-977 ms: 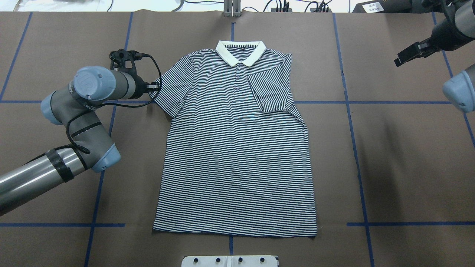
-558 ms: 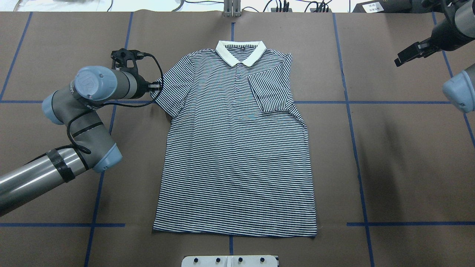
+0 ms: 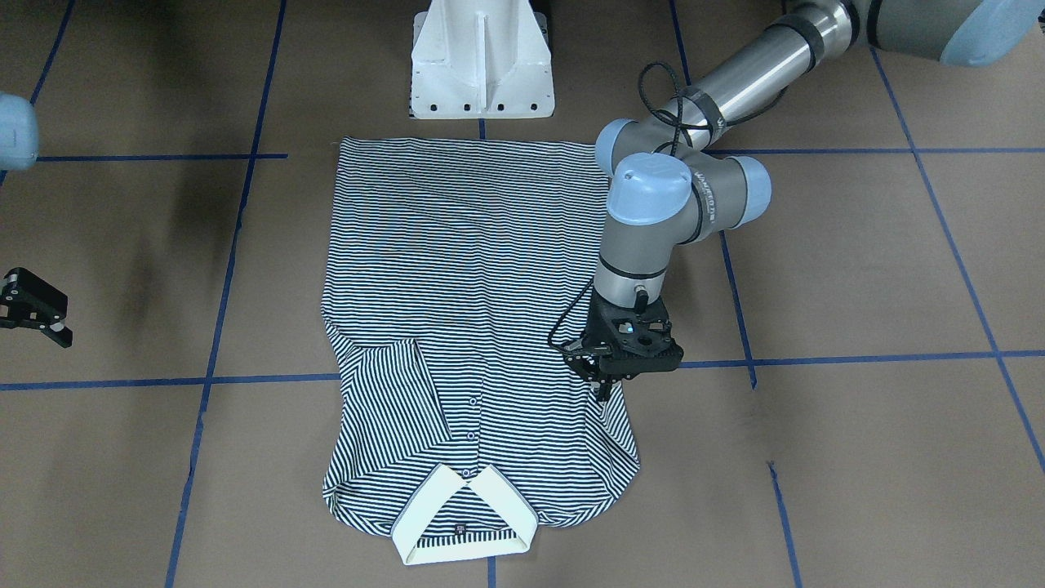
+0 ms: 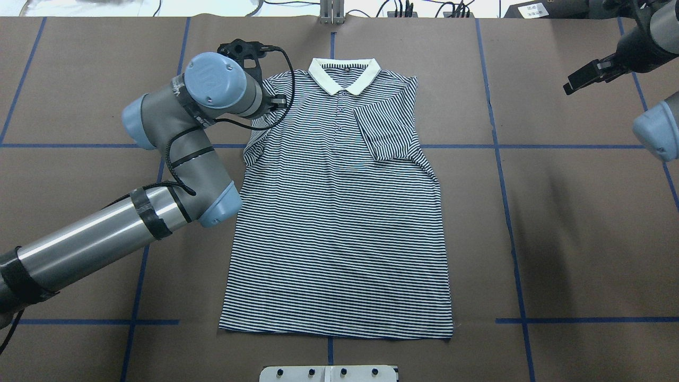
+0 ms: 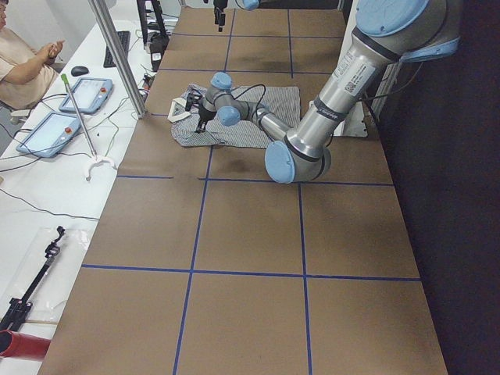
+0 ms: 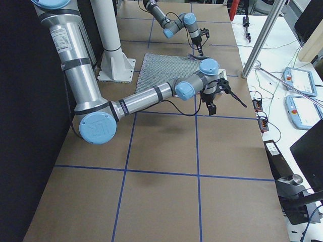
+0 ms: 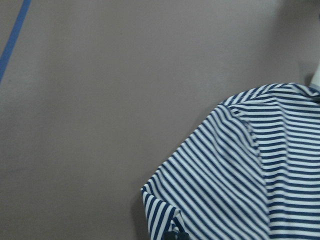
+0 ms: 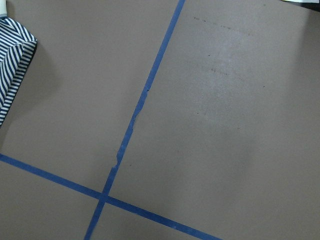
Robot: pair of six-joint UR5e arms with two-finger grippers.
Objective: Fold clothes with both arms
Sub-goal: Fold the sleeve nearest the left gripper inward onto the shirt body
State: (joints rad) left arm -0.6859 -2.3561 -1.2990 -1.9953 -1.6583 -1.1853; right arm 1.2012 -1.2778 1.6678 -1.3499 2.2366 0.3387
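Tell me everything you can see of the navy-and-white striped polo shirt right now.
The thin-striped navy-and-white polo shirt looks like soft knit, with a plain cream collar and buttoned placket. It lies front up and flat on the brown-paper table, collar away from the robot. The sleeve on the robot's right is folded over the chest; the left gripper pinches the other sleeve.

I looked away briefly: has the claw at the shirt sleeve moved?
Yes. Seen from overhead, the left gripper went from the blue tape line rightward toward the collar, bringing the polo shirt's sleeve with it.
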